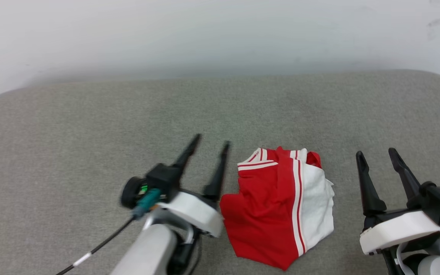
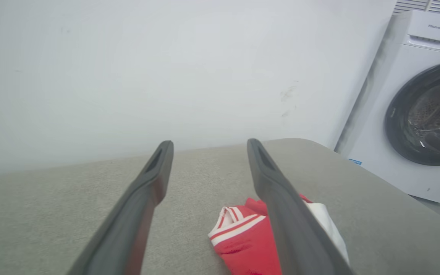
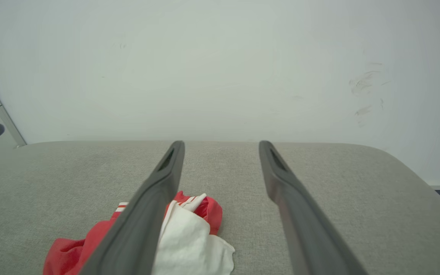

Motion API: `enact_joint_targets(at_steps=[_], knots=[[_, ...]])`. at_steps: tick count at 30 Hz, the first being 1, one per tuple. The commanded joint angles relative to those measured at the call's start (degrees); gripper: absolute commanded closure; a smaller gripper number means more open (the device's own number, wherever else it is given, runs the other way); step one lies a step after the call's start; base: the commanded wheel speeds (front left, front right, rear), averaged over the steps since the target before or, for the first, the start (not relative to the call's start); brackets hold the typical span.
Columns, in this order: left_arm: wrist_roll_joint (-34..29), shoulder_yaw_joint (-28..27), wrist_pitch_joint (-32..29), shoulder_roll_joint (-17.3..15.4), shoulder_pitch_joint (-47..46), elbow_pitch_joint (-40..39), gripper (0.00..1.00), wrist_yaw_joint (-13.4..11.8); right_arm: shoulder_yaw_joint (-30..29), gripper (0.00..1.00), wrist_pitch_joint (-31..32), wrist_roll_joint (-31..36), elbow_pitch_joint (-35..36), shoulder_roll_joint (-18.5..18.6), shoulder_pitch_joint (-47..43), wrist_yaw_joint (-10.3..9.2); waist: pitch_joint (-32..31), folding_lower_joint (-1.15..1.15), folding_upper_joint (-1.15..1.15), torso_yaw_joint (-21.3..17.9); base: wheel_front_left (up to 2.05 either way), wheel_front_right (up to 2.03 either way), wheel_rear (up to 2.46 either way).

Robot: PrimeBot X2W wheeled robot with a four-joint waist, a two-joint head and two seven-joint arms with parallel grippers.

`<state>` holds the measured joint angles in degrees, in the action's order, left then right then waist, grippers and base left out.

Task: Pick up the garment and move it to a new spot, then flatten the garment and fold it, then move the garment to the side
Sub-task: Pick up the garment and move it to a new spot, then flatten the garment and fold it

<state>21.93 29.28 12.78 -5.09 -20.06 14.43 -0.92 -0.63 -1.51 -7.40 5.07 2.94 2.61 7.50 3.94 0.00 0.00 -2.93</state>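
Observation:
The garment (image 1: 281,202), a red T-shirt with a white sleeve and red-white stripe trim, lies crumpled in a loose heap on the grey cushioned surface (image 1: 90,126), near its front edge. My left gripper (image 1: 212,141) hovers just left of the heap, open, nothing between its fingers. My right gripper (image 1: 376,154) stands to the heap's right, also open and empty. From the left wrist, the garment (image 2: 243,240) lies low, partly behind the right finger. In the right wrist view the garment (image 3: 193,236) sits at the lower left, partly behind the left finger (image 3: 155,198). Its lettering is hidden.
A white wall (image 1: 220,34) runs behind the grey surface. A white washing machine (image 2: 414,114) with a dark round door stands beyond the surface's right end. A black cable (image 1: 97,248) trails from my left wrist.

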Motion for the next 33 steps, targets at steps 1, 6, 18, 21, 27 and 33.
enact_joint_targets(at_steps=[1, 6, 18, 21, 27, 33], knots=[[0.4, -2.5, 0.7, -1.7, 1.9, -0.5, 0.0, -1.9, -0.4, 0.0, 0.3, 0.5, 0.3, -0.1, -1.3, -0.02, -1.2, 0.0, 0.0, 1.3, 0.0, 0.0, 0.0], [1.2, -7.1, 1.3, -5.1, 4.5, -1.3, 0.0, -4.7, -1.2, 0.0, 0.9, 0.5, 0.5, -0.1, -2.8, -0.03, -2.5, 0.0, 0.0, 2.3, 0.0, 0.0, 0.0], [2.4, -11.7, -1.4, -12.5, 14.3, -7.3, 0.0, -8.2, -2.4, 0.0, 2.3, 0.8, 1.2, -0.1, -6.7, -0.02, -5.4, 0.0, 0.0, 2.7, 0.0, 0.0, 0.0], [2.1, -11.1, -2.1, -12.8, 15.6, -8.6, 0.0, -8.5, -2.3, 0.0, 2.8, 1.2, 1.6, -0.1, -7.3, -0.02, -5.8, 0.0, 0.0, 2.5, 0.0, 0.0, 0.0], [1.8, -10.4, -2.9, -13.2, 16.1, -9.8, 0.0, -8.8, -1.6, 0.0, 3.4, 1.3, 2.2, -0.1, -7.6, -0.02, -5.9, 0.0, 0.0, 2.4, 0.0, 0.0, 0.0], [2.3, -10.5, -3.3, -13.4, 16.4, -10.3, 0.0, -9.4, -2.0, 0.0, 4.1, 0.4, 1.7, -0.1, -7.8, -0.02, -5.8, 0.0, 0.0, 2.4, 0.0, 0.0, 0.0]])
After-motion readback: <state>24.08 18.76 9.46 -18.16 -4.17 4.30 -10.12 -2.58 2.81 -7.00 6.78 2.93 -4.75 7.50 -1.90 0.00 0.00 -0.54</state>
